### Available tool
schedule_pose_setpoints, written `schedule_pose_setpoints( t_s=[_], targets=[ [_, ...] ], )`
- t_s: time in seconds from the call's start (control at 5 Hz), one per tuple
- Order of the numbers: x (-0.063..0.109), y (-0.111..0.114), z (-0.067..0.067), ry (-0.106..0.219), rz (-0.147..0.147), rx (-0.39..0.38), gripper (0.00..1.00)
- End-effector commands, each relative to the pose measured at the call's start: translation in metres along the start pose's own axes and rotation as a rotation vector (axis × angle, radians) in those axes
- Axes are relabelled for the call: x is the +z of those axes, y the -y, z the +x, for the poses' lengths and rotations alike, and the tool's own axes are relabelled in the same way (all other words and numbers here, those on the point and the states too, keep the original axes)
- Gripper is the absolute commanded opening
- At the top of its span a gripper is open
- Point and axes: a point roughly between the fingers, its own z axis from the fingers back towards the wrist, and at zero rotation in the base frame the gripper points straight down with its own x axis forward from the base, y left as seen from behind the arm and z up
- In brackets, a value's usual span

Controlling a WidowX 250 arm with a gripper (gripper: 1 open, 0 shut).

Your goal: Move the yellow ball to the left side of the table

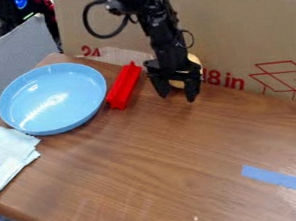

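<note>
Yellow ball (188, 71) at surface's (158, 172) far edge looks light, smooth, roll-prone; hand (177, 87) spread open over it, grip across the middle.

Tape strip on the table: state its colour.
Blue. The tape strip lies flat on the brown wood-grain table, shown in the only camera view.

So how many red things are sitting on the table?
1: the red block, lying between the blue bowl and the end effector. The red print is on the cardboard box, not the table.
</note>
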Motion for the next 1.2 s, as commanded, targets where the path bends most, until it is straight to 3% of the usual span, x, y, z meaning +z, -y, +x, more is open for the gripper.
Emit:
schedule_pose_setpoints(
  t_s=[0.0,0.2,0.4,0.6,0.8,1.0],
  targets=[
    [0.034,0.001,0.017,0.081,0.031,-0.006,1.0],
    [0.038,0.003,0.008,0.073,0.035,-0.01,1.0],
    [0.043,-0.002,0.011,0.081,0.013,-0.008,1.0],
    [0.049,-0.003,0.008,0.077,0.024,-0.005,1.0],
    [0.033,-0.003,0.007,0.065,0.017,-0.005,1.0],
    [0.029,-0.005,-0.003,0.049,0.023,-0.01,1.0]
  ],
)
